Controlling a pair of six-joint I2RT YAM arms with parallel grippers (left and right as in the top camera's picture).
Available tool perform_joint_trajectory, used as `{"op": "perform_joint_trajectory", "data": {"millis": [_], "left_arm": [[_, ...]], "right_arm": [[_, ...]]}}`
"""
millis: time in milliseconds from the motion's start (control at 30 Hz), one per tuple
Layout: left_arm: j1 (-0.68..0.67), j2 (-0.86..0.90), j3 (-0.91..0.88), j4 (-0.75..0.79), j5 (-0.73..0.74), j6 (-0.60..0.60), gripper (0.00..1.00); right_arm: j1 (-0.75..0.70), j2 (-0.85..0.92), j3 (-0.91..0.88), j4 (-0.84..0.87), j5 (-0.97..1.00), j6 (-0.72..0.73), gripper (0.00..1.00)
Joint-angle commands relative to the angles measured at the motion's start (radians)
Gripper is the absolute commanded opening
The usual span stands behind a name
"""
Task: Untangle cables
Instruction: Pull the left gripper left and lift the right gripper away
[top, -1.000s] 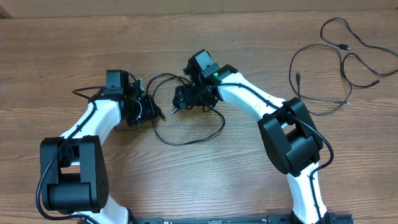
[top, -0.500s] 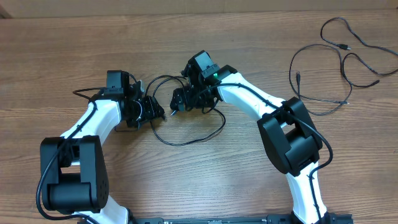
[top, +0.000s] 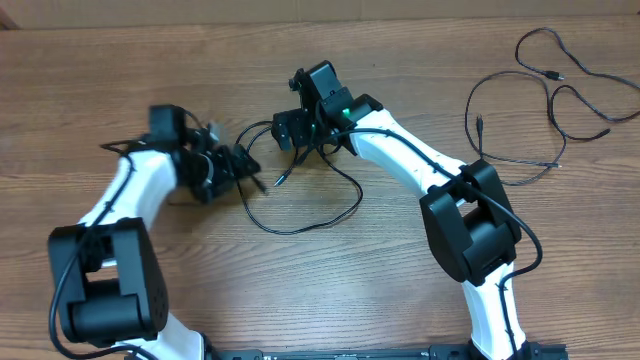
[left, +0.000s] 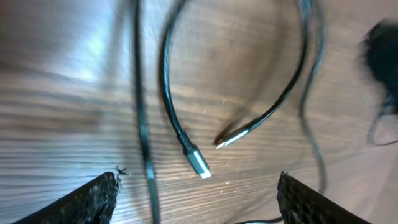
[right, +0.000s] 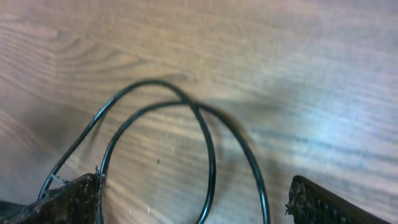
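- The left end effector (top: 243, 166) hung over the light brown wooden table (top: 120, 60) with its jaws spread wide. Nothing sat between its black ridged fingers (left: 93, 200).
- In the left wrist view, one silver-tipped plug (left: 199, 163) lay on the table under that gap. A second silver-tipped plug (left: 231, 138) lay just beside it, not touching (a further strand to the left was too blurred to trace).
- The right end effector (top: 287, 130) was also open and gripped nothing. Under it, two black loops crossed each other (right: 194, 109) on the table.
- From overhead, the tangled thin black cable (top: 300, 228) lay between the two arms, sweeping in a wide curve toward the robot's base.
- A group of loose thin black cables (top: 520, 165) lay at the table's far right, well apart from both end effectors.
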Motion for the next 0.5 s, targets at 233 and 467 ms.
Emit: {"op": "perform_joint_trajectory", "data": {"millis": [233, 467], "left_arm": [[0.154, -0.010, 0.127, -0.108, 0.010, 0.024, 1.00], [0.154, -0.010, 0.127, -0.108, -0.163, 0.024, 1.00]], "right_arm": [[0.009, 0.134, 0.010, 0.139, 0.051, -0.047, 0.84], [0.009, 0.174, 0.006, 0.151, 0.051, -0.114, 0.56]]}}
